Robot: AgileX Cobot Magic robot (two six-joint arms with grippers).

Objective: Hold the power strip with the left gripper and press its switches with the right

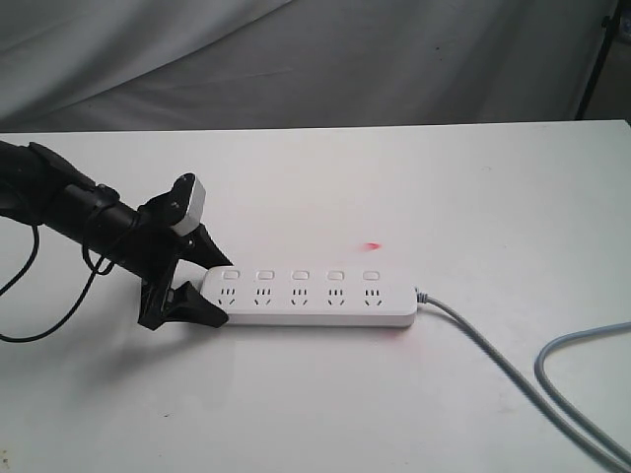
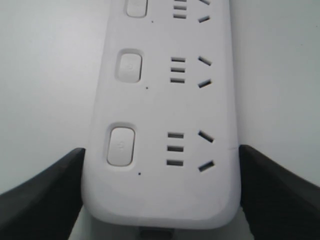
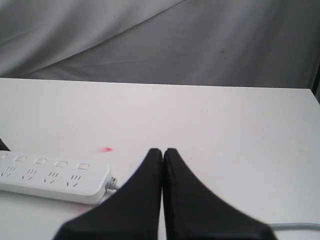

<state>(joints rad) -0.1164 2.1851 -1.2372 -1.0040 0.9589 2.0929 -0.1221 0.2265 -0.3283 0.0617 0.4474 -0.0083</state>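
The white power strip (image 1: 315, 301) lies flat on the table, its sockets facing up. Its switches (image 1: 301, 276) form a row of square buttons along the far edge. My left gripper (image 1: 219, 289) straddles the strip's left end, one black finger on each long side. In the left wrist view both fingers (image 2: 45, 195) press against the sides of the power strip (image 2: 160, 100), beside the nearest switch (image 2: 121, 146). My right gripper (image 3: 162, 150) is shut and empty, hovering apart from the power strip (image 3: 50, 182) past its cable end. It is outside the exterior view.
A grey cable (image 1: 493, 355) runs from the strip's right end toward the table's front right and loops back. A small red light spot (image 1: 372, 245) lies on the table behind the strip. Grey cloth (image 1: 296, 59) hangs behind the table's far edge.
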